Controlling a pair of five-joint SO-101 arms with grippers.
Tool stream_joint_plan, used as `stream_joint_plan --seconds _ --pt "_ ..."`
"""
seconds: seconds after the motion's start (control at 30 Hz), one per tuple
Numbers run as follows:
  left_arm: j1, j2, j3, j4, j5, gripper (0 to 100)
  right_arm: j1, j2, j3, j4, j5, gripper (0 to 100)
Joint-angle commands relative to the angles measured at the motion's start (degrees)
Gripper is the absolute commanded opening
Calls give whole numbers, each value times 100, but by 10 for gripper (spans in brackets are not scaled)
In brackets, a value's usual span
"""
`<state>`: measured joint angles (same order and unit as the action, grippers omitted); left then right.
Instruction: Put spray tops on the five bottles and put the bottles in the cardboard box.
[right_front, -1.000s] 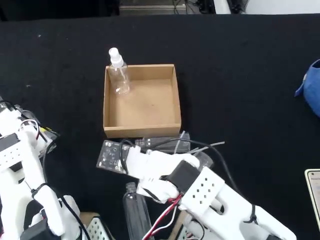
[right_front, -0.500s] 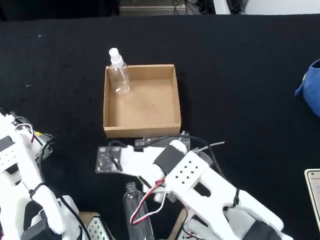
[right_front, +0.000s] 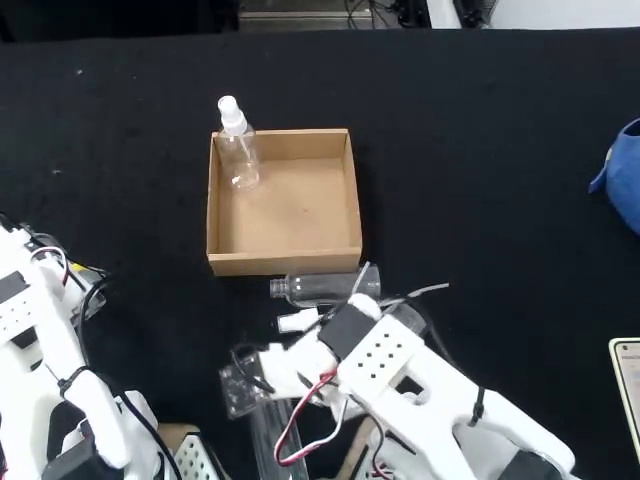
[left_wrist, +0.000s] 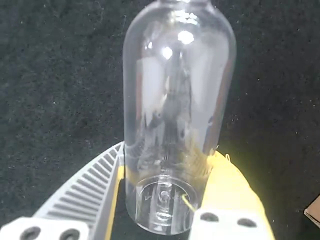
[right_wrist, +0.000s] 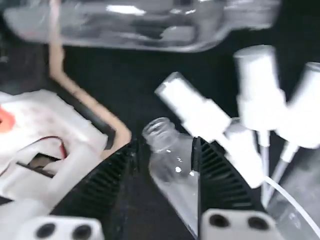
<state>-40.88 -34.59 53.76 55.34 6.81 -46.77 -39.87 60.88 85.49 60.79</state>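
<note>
Clear plastic and uncapped, the held bottle (left_wrist: 177, 110) is clamped between a grey ribbed finger and a yellow one of the left gripper (left_wrist: 170, 152), its base toward the wrist camera and black cloth beneath it. The black ribbed fingers of the right gripper (right_wrist: 165, 145) stand parted around the mouth of an open-necked bottle (right_wrist: 167, 150), with a dark gap on one side. White spray tops (right_wrist: 192, 107) lie crowded just beside that neck, their thin tubes trailing. From above, the cardboard box (right_front: 284, 262) sits mid-table with one capped bottle (right_front: 238, 155) leaning in its far left corner, spray head above the rim, and the rest of its floor bare. A lying bottle (right_front: 325, 288) without a top rests just outside the box's near wall, neck to the left, with a loose spray top (right_front: 298, 322) close in front of it. The right arm fills the near centre of the black table (right_front: 480, 150). Open cloth stretches behind and to the right of the box, out to a blue object (right_front: 622, 185) at the right edge.
</note>
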Motion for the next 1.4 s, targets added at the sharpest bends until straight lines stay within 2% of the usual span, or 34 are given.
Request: stream_joint_plan --seconds 0.0,0.17,0.5,0.67,0.77,0.93,1.2,1.37 --pt "-40 -123 -347 26 9 30 123 -215 92 -378 149 155" --pt "-40 -123 -347 26 9 30 114 -215 303 -949 149 155" --pt "-40 -123 -347 26 9 30 114 -215 -444 -387 141 156" --pt "-40 -123 -365 26 9 30 -343 -215 -418 -536 -484 157" --pt "-40 -123 -356 26 9 30 -738 -207 -22 -1002 -642 157" --pt "-40 -123 -338 26 0 30 -774 -207 708 -1960 -659 157" --pt "-40 -123 -338 26 0 30 -782 -207 901 -2215 -633 157" --pt "-40 -123 -347 26 0 30 -782 -171 813 -2233 -624 245"
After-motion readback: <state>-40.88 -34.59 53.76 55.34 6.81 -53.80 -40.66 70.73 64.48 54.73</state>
